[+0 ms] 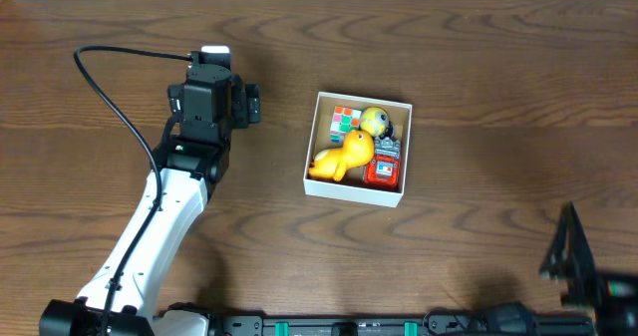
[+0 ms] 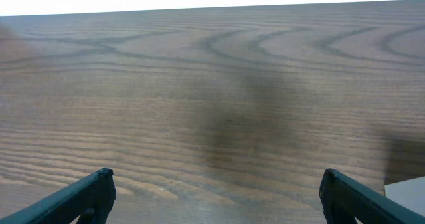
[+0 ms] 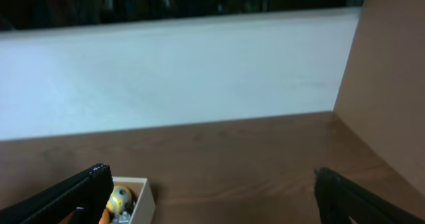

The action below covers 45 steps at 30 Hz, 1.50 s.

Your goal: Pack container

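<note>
The container (image 1: 349, 190), a white-walled square box, sits right of the table's middle. It holds a colour cube (image 1: 345, 123), a yellow ball (image 1: 375, 121), a yellow duck-like toy (image 1: 342, 157) and a red toy (image 1: 383, 165). My left gripper (image 1: 212, 95) is left of the box, open and empty over bare wood (image 2: 216, 197). A white corner that looks like the box's (image 2: 406, 192) shows at the lower right of the left wrist view. My right gripper (image 1: 570, 248) is at the front right edge, open and empty (image 3: 212, 197). In its view the box (image 3: 145, 196) and the ball (image 3: 119, 199) lie at the lower left.
The table (image 1: 478, 67) is dark brown wood. A black cable (image 1: 110, 97) loops from the left arm over the table's left side. A pale wall (image 3: 199, 71) and a brown panel (image 3: 392, 71) stand beyond the table in the right wrist view.
</note>
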Motion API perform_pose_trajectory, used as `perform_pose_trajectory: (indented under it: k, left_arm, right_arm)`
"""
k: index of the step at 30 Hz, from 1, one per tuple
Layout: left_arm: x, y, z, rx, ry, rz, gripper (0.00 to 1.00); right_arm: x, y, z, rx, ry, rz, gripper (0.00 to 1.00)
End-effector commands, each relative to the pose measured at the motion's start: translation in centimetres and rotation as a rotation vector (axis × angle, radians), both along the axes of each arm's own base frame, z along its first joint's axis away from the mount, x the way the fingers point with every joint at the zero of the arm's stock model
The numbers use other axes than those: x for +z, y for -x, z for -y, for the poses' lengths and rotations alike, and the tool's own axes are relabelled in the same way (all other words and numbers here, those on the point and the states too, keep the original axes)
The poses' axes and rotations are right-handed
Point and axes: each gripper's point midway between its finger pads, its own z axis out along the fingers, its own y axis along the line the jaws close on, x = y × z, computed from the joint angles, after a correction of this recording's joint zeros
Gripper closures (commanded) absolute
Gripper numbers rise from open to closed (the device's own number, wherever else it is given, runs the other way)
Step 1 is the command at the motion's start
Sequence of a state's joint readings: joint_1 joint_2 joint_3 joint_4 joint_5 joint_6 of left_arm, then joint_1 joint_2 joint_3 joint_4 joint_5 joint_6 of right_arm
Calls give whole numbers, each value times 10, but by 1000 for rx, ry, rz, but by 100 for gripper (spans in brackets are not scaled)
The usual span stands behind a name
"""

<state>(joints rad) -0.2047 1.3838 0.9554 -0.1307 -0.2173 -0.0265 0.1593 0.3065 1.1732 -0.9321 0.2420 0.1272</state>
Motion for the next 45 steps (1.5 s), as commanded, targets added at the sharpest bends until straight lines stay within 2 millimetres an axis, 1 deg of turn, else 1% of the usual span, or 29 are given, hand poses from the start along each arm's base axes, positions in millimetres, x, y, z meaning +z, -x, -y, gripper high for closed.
perform_pose_trajectory:
  k: [1, 3, 5, 9, 13, 16, 18, 20, 26, 30, 31, 45]
  left_arm:
    - [3, 1, -4, 16, -1, 10, 2]
    - [3, 1, -4, 16, -1, 10, 2]
    - [3, 1, -4, 16, -1, 10, 2]
    - [3, 1, -4, 16, -1, 10, 2]
    - [3, 1, -4, 16, -1, 10, 2]
    - [3, 1, -4, 16, -1, 10, 2]
    - [3, 1, -4, 16, -1, 10, 2]
    - [3, 1, -4, 16, -1, 10, 2]
    - [3, 1, -4, 16, -1, 10, 2]
    - [3, 1, -4, 16, -1, 10, 2]
    - [3, 1, -4, 16, 0, 10, 2]
    - [3, 1, -4, 16, -1, 10, 2]
  right_arm:
    - [-21, 7, -1, 11, -16, -1, 1]
    - [-39, 4, -1, -2, -14, -15, 1]
    - [-59, -8, -1, -13, -12, -38, 1]
    - [-94, -44, -5, -14, -16, -43, 1]
    - [-134, -82, -14, 31, -25, -16, 1]
    - [-159, -102, -23, 84, -29, 32, 1]
    - [-175, -110, -27, 111, -29, 62, 1]
    - [-189, -113, -30, 128, -29, 66, 1]
    - [-225, -116, -31, 139, -32, 23, 1]
    - [-244, -118, -31, 139, -22, -16, 1]
    - [-245, -119, -31, 139, -22, -18, 1]
    - [-245, -119, -31, 139, -16, -18, 1]
